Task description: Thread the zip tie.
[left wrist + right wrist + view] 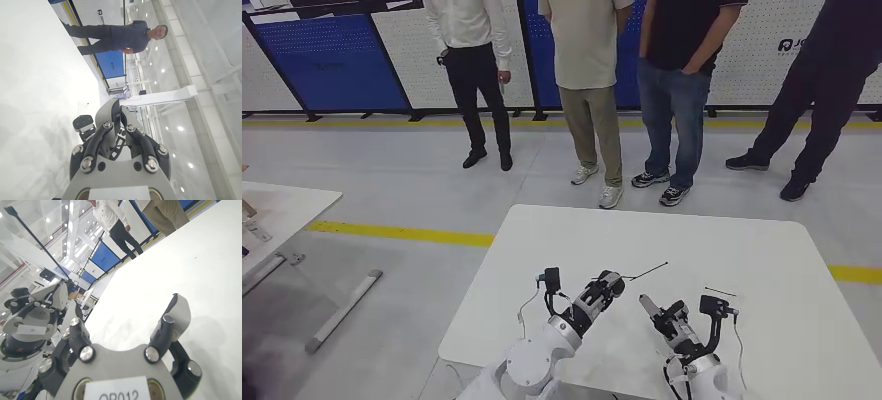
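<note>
Right gripper (125, 301) is held well above the white table (170, 266), fingers wide apart. Left gripper (120, 108), beside it, pinches a black zip tie (37, 240) tight.

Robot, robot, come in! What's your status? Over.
Left gripper shut on zip tie, head end free. Right gripper open, empty, close by. Thin dark strip on table, not between them.

Both arms stretch over the near part of the bench (762, 250), side by side, angled toward each other. The left pincer (120, 107) has its fingers pressed together on a thin black zip tie (36, 237); the right pincer (124, 300), just beside it, holds its fingers spread wide
</note>
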`<state>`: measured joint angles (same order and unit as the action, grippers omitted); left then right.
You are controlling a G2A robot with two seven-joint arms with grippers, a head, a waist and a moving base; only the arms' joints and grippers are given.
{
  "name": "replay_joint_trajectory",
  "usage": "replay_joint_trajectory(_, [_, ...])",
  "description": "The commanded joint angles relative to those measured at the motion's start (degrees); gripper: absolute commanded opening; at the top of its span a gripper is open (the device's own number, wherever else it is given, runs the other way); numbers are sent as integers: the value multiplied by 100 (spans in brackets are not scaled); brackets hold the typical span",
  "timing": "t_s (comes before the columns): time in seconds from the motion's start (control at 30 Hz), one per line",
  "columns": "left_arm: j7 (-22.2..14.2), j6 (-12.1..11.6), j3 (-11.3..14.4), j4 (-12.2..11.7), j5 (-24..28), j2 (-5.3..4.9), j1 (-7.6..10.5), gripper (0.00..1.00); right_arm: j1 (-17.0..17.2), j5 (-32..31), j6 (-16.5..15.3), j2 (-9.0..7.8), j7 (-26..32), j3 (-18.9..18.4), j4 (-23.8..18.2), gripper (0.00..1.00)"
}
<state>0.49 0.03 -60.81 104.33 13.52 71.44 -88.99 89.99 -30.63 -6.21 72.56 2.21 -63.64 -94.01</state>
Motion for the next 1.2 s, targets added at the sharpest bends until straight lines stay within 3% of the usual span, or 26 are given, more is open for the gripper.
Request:
replay_joint_trajectory(0.0, [1, 0, -1, -1, 0, 0, 0, 0, 0, -1, 1, 0, 1, 0, 0, 100])
replay_joint_trajectory(0.1, [-1, 2, 3, -4, 6, 1, 0, 0, -21, -128, -9, -4, -12, 4, 18, 100])
replay_joint_trajectory(0.27, [-66, 95, 50, -39, 6, 11, 33, 0, -132, -1271, -132, -7, -380, 213, 249, 100])
replay_joint_trajectory(0.33, [-81, 118, 60, -35, 15, 13, 31, 0, -156, -1452, -174, -2, -418, 272, 320, 100])
replay_joint_trajectory(0.67, [-101, 106, 70, -26, 78, 20, 36, 0, -168, -1413, -144, 16, -546, 280, 353, 100])
replay_joint_trajectory(0.83, [-240, 143, 163, -42, 153, 34, 57, 0, -208, -1236, -509, 25, -771, 208, 412, 100])
replay_joint_trajectory(1.17, [-226, 111, 201, -56, 143, 43, 63, 0, -286, -1138, -366, 54, -682, 216, 480, 100])
